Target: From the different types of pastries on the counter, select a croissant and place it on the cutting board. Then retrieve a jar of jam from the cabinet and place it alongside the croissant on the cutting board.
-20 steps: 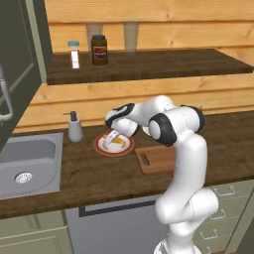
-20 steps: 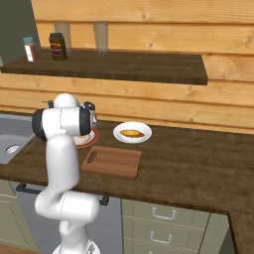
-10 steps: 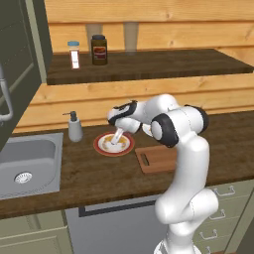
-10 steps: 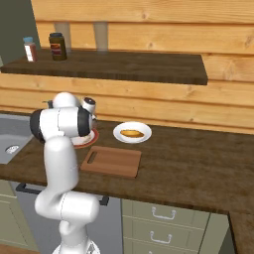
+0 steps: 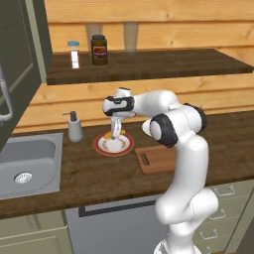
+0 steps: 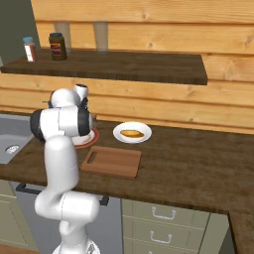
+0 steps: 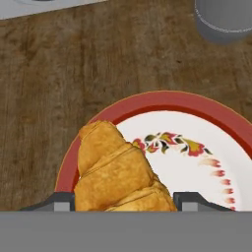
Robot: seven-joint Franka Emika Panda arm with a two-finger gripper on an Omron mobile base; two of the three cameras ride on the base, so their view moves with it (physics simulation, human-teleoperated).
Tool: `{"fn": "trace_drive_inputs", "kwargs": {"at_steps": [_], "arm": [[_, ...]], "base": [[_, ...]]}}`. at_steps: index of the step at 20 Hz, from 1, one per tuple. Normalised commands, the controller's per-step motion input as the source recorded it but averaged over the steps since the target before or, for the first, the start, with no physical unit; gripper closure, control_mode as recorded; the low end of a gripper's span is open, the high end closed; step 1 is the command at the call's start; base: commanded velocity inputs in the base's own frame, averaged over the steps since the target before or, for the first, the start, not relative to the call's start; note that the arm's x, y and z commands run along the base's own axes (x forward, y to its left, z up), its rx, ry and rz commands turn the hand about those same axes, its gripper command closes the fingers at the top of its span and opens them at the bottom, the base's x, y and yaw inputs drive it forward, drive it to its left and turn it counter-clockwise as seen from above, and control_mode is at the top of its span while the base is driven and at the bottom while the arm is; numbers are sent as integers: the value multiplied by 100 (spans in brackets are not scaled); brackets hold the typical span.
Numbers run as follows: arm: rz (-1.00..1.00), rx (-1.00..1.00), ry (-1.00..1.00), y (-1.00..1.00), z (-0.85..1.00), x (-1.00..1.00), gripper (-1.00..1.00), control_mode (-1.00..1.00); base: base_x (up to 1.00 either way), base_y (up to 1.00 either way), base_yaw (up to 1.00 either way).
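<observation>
Lifting up over the red-rimmed plate (image 7: pixel 206 115), I have my gripper (image 7: pixel 125 203) closed on the croissant, one finger on either side.

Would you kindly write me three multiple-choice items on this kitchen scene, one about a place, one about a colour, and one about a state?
1. Where is the croissant?
A. On the cutting board
B. Just above the red-rimmed plate
C. In the sink

2. What colour is the plate holding the other pastry?
A. White
B. Black
C. Green

3. What is on the cutting board?
A. A jam jar
B. A croissant
C. Nothing

Answers:
1. B: the hand view shows the croissant just above the red-rimmed plate, between the fingertips of the gripper.
2. A: in the right base view that plate is plain white.
3. C: both base views show the board's top bare, with the jar on the shelf.
</observation>
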Motion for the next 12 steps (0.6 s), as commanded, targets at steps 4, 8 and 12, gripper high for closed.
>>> {"fn": "trace_drive_inputs", "kwargs": {"at_steps": [4, 8, 12], "arm": [[-5, 0, 1, -3, -13, -8, 100, -100], [-19, -4, -8, -45, -2, -53, 100, -100], [-20, -3, -16, -49, 0, -69, 100, -100]], "base": [[0, 0, 0], [0, 0, 0], [0, 0, 0]]}}
